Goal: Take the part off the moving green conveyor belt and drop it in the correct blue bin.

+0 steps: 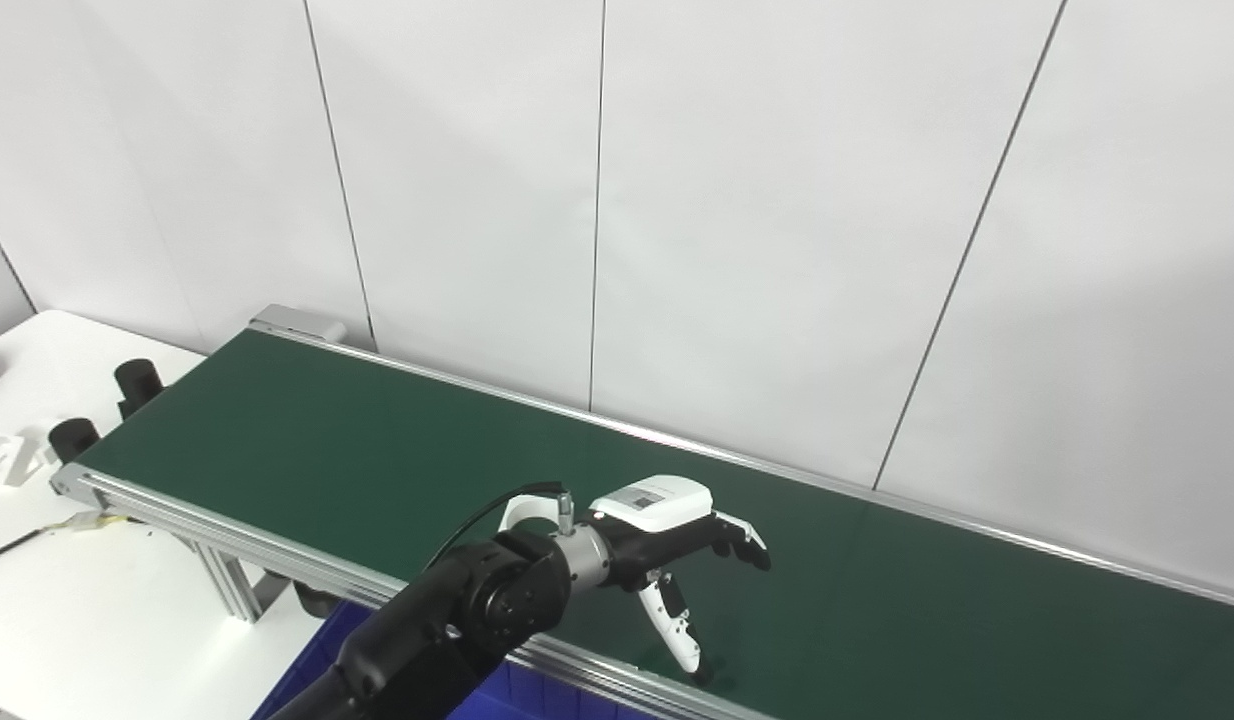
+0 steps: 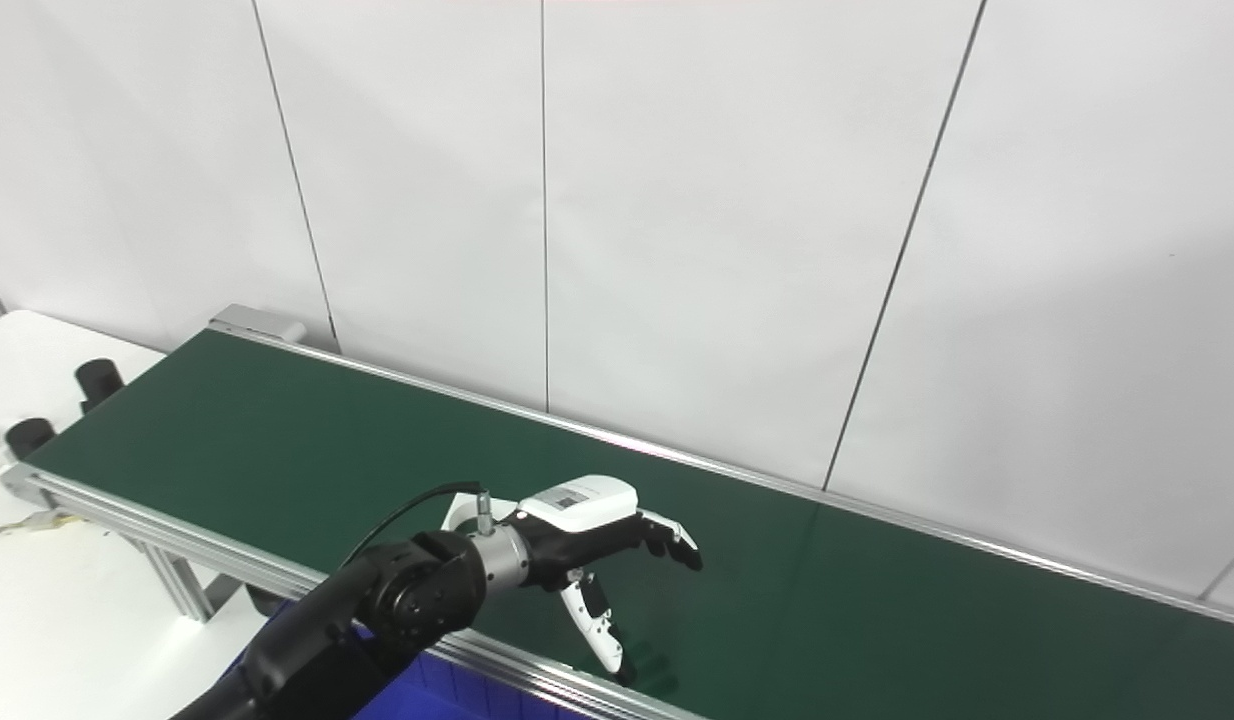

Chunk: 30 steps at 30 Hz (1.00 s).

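Black-tipped fingers (image 1: 742, 540) of the left hand (image 1: 667, 530) spread wide, holding nothing, over one green conveyor belt (image 1: 377, 450). A white part shows on it, partly hidden behind the wrist. One blue bin (image 1: 517, 695) sits below; three black cylinders (image 1: 137, 380) stand on the white counter (image 1: 67, 600); white panelled wall (image 1: 777, 200) behind.

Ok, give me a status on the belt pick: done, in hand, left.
Done: nothing that shows; a white part is partly visible on the green belt, and the little that shows of the blue bin reveals no contents. In hand: the left hand hovers open over the belt's near edge, fingers spread, holding nothing. Left: catching a part, lifting it, dropping it into the bin. The right hand is out of view.
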Each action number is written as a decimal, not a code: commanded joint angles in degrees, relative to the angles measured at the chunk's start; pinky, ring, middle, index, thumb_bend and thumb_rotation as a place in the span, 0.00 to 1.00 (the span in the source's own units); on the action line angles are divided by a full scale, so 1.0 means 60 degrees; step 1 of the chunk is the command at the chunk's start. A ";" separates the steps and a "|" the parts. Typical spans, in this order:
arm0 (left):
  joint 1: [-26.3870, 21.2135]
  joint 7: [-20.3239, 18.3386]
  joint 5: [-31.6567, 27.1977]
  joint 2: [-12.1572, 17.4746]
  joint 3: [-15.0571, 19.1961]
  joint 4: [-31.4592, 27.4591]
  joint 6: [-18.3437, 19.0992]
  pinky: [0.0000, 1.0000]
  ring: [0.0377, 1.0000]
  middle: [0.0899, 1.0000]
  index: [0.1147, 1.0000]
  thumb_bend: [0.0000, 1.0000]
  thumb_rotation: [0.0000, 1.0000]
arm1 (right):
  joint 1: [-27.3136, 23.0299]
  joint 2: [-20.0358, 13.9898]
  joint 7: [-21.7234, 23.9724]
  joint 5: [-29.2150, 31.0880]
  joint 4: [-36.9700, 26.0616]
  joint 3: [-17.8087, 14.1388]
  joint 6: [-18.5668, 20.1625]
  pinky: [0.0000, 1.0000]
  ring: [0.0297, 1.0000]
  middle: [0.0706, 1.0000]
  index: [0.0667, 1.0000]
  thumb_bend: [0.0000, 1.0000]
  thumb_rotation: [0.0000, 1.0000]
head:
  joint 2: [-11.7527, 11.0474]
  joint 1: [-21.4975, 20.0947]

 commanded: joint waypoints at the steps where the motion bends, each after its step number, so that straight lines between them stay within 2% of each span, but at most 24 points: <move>1: -0.0486 0.0155 0.0221 0.0181 0.0008 -0.0132 -0.0131 0.73 0.78 0.80 0.76 0.91 0.25 | -0.0064 0.0100 -0.0116 -0.0037 -0.0258 0.0024 -0.0470 0.72 0.79 0.83 0.91 0.50 0.28 | 0.0004 0.0008; 6: -0.0678 0.0059 0.0710 0.0274 -0.0073 0.0036 -0.0031 0.77 0.80 0.81 0.77 0.92 0.25 | -0.0078 0.0151 -0.0141 -0.0044 -0.0225 0.0012 -0.0480 0.72 0.79 0.83 0.91 0.51 0.29 | 0.0001 -0.0024; 8: -0.0750 0.0029 0.0811 0.0315 -0.0082 0.0125 -0.0034 0.78 0.80 0.81 0.77 0.92 0.23 | -0.0085 0.0162 -0.0149 -0.0058 -0.0199 0.0012 -0.0527 0.72 0.79 0.82 0.91 0.51 0.26 | -0.0008 -0.0044; 13: -0.0924 0.0053 0.1207 0.0413 -0.0177 0.0304 -0.0078 0.78 0.82 0.82 0.78 0.91 0.23 | -0.0065 0.0201 -0.0129 -0.0060 -0.0278 0.0015 -0.0435 0.71 0.79 0.82 0.91 0.52 0.32 | 0.0002 -0.0047; 19: -0.1208 -0.0126 0.1597 0.0442 -0.0340 0.0596 0.0045 0.82 0.84 0.85 0.79 0.90 0.23 | -0.0078 0.0217 -0.0132 -0.0097 -0.0232 0.0026 -0.0498 0.71 0.79 0.82 0.91 0.51 0.29 | -0.0011 -0.0095; 23: -0.1363 -0.0317 0.2019 0.0473 -0.0479 0.0735 0.0258 0.84 0.86 0.86 0.80 0.92 0.18 | -0.0058 0.0239 -0.0140 -0.0127 -0.0262 0.0028 -0.0459 0.71 0.79 0.82 0.91 0.50 0.27 | 0.0004 -0.0125; 30: -0.1396 -0.0220 0.2555 0.0576 -0.0510 0.0976 0.0311 0.85 0.86 0.85 0.79 0.96 0.11 | -0.0015 0.0277 -0.0153 -0.0120 -0.0312 0.0031 -0.0463 0.71 0.79 0.82 0.91 0.52 0.29 | 0.0023 -0.0155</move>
